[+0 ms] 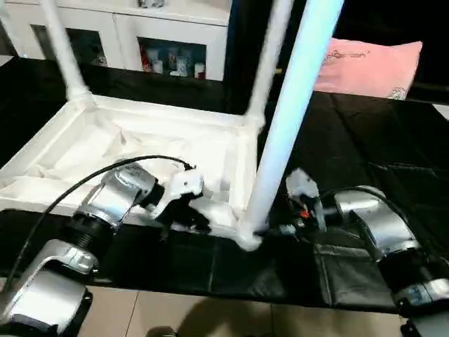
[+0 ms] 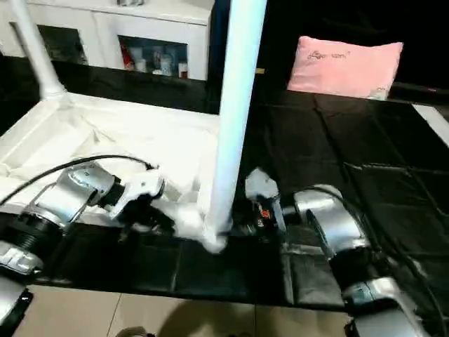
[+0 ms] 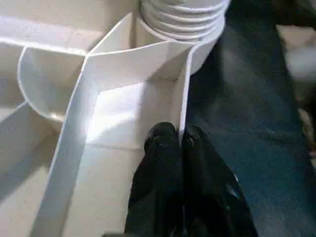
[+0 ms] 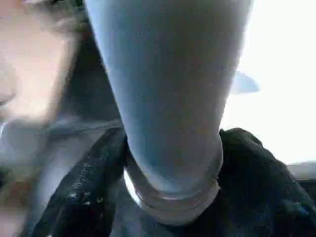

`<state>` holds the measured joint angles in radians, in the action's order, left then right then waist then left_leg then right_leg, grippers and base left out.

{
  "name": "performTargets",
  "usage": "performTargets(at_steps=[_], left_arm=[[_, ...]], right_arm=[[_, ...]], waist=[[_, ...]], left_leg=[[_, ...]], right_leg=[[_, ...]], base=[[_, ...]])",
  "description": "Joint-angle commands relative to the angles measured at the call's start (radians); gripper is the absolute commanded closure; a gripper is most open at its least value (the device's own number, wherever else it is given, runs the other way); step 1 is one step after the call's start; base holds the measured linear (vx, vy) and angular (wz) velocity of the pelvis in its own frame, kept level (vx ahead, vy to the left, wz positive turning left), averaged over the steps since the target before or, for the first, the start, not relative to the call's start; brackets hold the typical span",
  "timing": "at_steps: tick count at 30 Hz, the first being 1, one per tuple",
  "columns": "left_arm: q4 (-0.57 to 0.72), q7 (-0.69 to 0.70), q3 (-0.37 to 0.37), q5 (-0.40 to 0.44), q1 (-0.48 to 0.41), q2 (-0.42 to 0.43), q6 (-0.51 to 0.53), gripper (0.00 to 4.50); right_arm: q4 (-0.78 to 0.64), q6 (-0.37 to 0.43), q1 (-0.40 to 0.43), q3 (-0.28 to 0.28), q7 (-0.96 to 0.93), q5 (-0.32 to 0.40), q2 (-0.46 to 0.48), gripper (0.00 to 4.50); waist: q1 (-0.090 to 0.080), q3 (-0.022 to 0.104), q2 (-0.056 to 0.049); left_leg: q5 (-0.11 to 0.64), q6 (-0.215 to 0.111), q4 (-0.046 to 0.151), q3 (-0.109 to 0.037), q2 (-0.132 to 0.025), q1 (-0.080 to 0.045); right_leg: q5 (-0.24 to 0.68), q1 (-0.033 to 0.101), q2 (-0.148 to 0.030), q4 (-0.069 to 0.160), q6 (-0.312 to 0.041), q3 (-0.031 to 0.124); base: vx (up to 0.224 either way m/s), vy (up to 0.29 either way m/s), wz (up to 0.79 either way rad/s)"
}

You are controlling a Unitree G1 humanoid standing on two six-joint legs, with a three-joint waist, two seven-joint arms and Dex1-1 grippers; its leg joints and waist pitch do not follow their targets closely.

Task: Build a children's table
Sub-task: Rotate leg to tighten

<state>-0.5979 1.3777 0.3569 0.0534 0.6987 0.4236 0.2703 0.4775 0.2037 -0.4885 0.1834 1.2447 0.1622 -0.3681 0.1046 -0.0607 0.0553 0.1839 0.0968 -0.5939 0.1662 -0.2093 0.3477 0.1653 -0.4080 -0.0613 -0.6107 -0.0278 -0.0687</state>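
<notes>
White plastic tabletop [image 1: 140, 151] lies ribs-up on my black mat [image 1: 372, 140], three legs upright, one [image 1: 284, 133] being seated at the near corner with my right gripper [image 4: 170, 163] around its base, left gripper [image 3: 178, 143] clenched on the rim; remaining legs uncertain; pink pillow [image 1: 368, 67], cabinet [image 1: 140, 35] behind.

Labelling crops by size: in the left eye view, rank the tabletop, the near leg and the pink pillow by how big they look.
1. tabletop
2. near leg, enlarged by closeness to the camera
3. pink pillow
</notes>
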Motion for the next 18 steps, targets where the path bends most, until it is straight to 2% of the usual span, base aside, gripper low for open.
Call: performTargets(at_steps=[1,2,4,6,7,8,9,10,11,12,14,16,17,18], left_arm=[[0.015,-0.12,-0.04,-0.055,0.033,-0.108,0.073,4.5],[0.011,-0.139,-0.044,-0.054,0.038,-0.122,0.089,4.5],[0.009,-0.175,-0.051,-0.052,0.047,-0.148,0.123,4.5],[-0.008,-0.255,-0.07,-0.043,0.069,-0.194,0.17,4.5],[-0.022,-0.302,-0.081,-0.037,0.084,-0.22,0.184,4.5],[-0.053,-0.382,-0.093,-0.021,0.109,-0.255,0.188,4.5],[-0.053,-0.382,-0.093,-0.021,0.109,-0.255,0.188,4.5],[-0.066,-0.412,-0.097,-0.013,0.117,-0.264,0.183,4.5],[-0.076,-0.453,-0.106,-0.006,0.127,-0.276,0.188,4.5],[-0.084,-0.481,-0.112,-0.001,0.133,-0.285,0.191,4.5],[-0.087,-0.499,-0.115,0.003,0.138,-0.29,0.196,4.5],[-0.092,-0.524,-0.124,0.008,0.143,-0.299,0.201,4.5],[-0.09,-0.528,-0.128,0.007,0.142,-0.302,0.206,4.5],[-0.09,-0.528,-0.128,0.007,0.142,-0.302,0.206,4.5]], right_arm=[[0.006,0.06,0.012,0.009,-0.176,-0.015,0.088,1.83],[0.01,0.078,0.013,0.001,-0.219,-0.017,0.109,1.86],[0.011,0.117,0.016,-0.015,-0.299,-0.022,0.149,1.87],[0.028,0.195,0.006,-0.052,-0.429,-0.018,0.222,1.87],[0.048,0.227,-0.007,-0.072,-0.499,-0.015,0.265,1.87],[0.091,0.226,-0.032,-0.08,-0.603,-0.035,0.327,1.87],[0.091,0.226,-0.032,-0.08,-0.603,-0.035,0.327,1.87],[0.116,0.215,-0.047,-0.087,-0.641,-0.038,0.349,1.87],[0.141,0.215,-0.067,-0.107,-0.695,-0.034,0.379,1.87],[0.158,0.214,-0.081,-0.12,-0.732,-0.032,0.399,1.87],[0.172,0.214,-0.093,-0.132,-0.765,-0.031,0.415,1.87],[0.209,0.211,-0.129,-0.171,-0.848,-0.032,0.448,1.87],[0.217,0.213,-0.14,-0.19,-0.872,-0.035,0.46,1.52],[0.217,0.213,-0.14,-0.19,-0.872,-0.035,0.46,1.52]], waist=[[-0.007,0.061,-0.004],[-0.015,0.062,-0.002],[-0.025,0.064,0.001],[-0.034,0.063,-0.003],[-0.037,0.063,-0.002],[-0.04,0.063,-0.008],[-0.043,0.062,-0.008],[-0.043,0.062,-0.008],[-0.044,0.061,-0.007],[-0.048,0.061,-0.01],[-0.048,0.064,-0.012],[-0.05,0.063,-0.009],[-0.052,0.065,-0.01],[-0.053,0.064,-0.01]], left_leg=[[0.254,0.0,0.071,-0.001,-0.014,-0.008],[0.252,0.003,0.072,-0.005,-0.011,-0.003],[0.225,0.002,0.073,-0.007,-0.009,0.006],[0.232,-0.004,0.07,-0.003,-0.008,0.0],[0.245,-0.005,0.069,-0.003,-0.005,-0.005],[0.256,-0.002,0.07,-0.006,-0.005,-0.005],[0.262,0.001,0.07,-0.005,-0.005,-0.006],[0.277,0.0,0.067,-0.006,-0.002,-0.012],[0.279,-0.006,0.071,-0.007,-0.003,-0.008],[0.287,-0.002,0.072,-0.008,-0.005,-0.01],[0.296,-0.003,0.072,-0.008,-0.004,-0.013],[0.294,-0.002,0.077,-0.01,-0.009,-0.008],[0.294,0.002,0.078,-0.012,-0.008,-0.007],[0.294,0.003,0.079,-0.011,-0.008,-0.008]], right_leg=[[0.497,0.046,-0.074,0.099,-0.117,0.038],[0.53,0.05,-0.076,0.102,-0.099,0.035],[0.523,0.055,-0.075,0.101,-0.082,0.034],[0.506,0.045,-0.071,0.104,-0.092,0.038],[0.524,0.042,-0.07,0.107,-0.092,0.035],[0.545,0.043,-0.072,0.109,-0.087,0.032],[0.553,0.038,-0.072,0.113,-0.083,0.033],[0.575,0.038,-0.073,0.118,-0.075,0.03],[0.565,0.041,-0.072,0.117,-0.074,0.032],[0.56,0.036,-0.072,0.115,-0.077,0.032],[0.547,0.036,-0.071,0.115,-0.077,0.032],[0.507,0.039,-0.071,0.108,-0.089,0.035],[0.496,0.042,-0.071,0.105,-0.095,0.034],[0.489,0.041,-0.071,0.105,-0.098,0.035]], base=[[0.0,0.0,0.0],[0.0,0.0,0.0],[0.0,0.0,0.0],[0.0,0.0,0.0],[0.0,0.0,0.0],[0.0,0.0,0.0],[0.0,0.0,0.0],[0.0,0.0,0.0],[0.0,0.0,0.0],[0.0,0.0,0.0],[0.0,0.0,0.0],[0.0,0.0,0.0],[0.0,0.0,0.0],[0.0,0.0,0.0]])
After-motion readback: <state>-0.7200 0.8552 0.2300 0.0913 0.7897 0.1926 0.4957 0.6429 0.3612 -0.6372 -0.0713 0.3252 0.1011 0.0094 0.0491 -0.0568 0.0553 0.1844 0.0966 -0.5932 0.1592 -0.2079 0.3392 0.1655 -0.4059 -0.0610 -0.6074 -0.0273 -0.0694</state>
